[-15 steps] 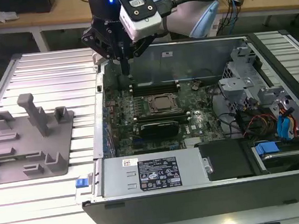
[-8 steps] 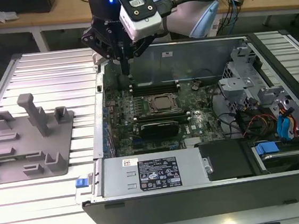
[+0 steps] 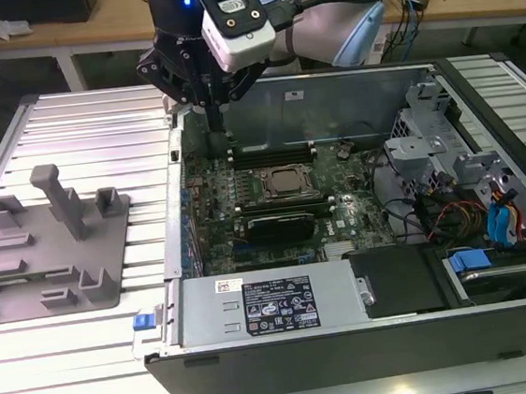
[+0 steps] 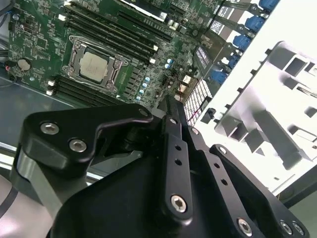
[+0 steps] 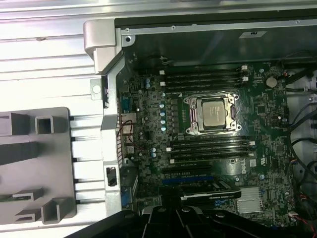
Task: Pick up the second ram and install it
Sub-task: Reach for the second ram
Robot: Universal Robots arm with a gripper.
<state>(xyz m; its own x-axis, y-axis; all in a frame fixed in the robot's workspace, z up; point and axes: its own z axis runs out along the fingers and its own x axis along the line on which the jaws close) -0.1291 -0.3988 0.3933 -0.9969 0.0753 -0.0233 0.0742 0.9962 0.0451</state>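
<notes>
My gripper (image 3: 215, 125) hangs over the back corner of the open computer case (image 3: 171, 263), on the exterior view's left, high above the motherboard (image 3: 242, 176). In the second wrist view its fingers (image 4: 168, 111) are pressed together, so the gripper (image 4: 167, 99) is shut. No stick sits between the fingers. The silver processor socket (image 3: 285, 183) (image 5: 212, 113) lies in the middle of the board. Long black memory slots run on both sides of it (image 5: 203, 79) (image 5: 208, 148).
A grey plastic fixture (image 3: 47, 248) with upright blocks sits on the ribbed metal table (image 3: 86, 121) beside the case. Inside the case are a power supply (image 3: 274, 304), a drive cage (image 3: 436, 141) and loose cables (image 3: 491, 220). Benches stand behind.
</notes>
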